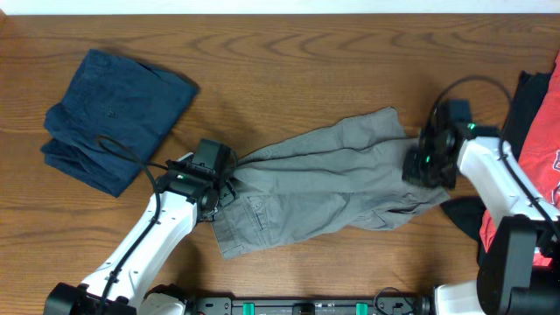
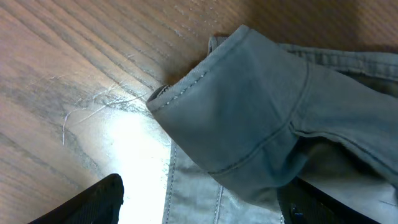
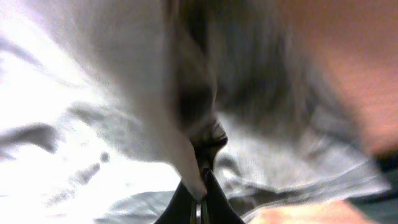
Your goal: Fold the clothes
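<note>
The grey-khaki shorts (image 1: 324, 184) lie crumpled across the middle of the wooden table (image 1: 289, 61). They run on a slant from a waistband end at lower left, where a stitched pocket shows, up to a leg end at upper right. At the waistband end the left gripper (image 1: 229, 186) stands wide open. In the left wrist view one black finger (image 2: 93, 199) sits clear of the cloth on bare wood, while the other is partly under a raised fold of stitched hem, so fabric lies between the jaws without being pinched. The cloth bunches to a point against this gripper in the overhead view. At the far end the right gripper (image 1: 418, 166) is closed tight on the shorts. Its wrist view is badly blurred, yet the fingertips (image 3: 189, 205) meet with a ridge of grey cloth rising from between them. Well apart at upper left is a dark navy folded garment (image 1: 114, 114), with the left arm's cable looping over its near corner. At the right edge, just behind the right arm, lies a red shirt (image 1: 542, 166) with white lettering, with dark cloth beside it.
</note>
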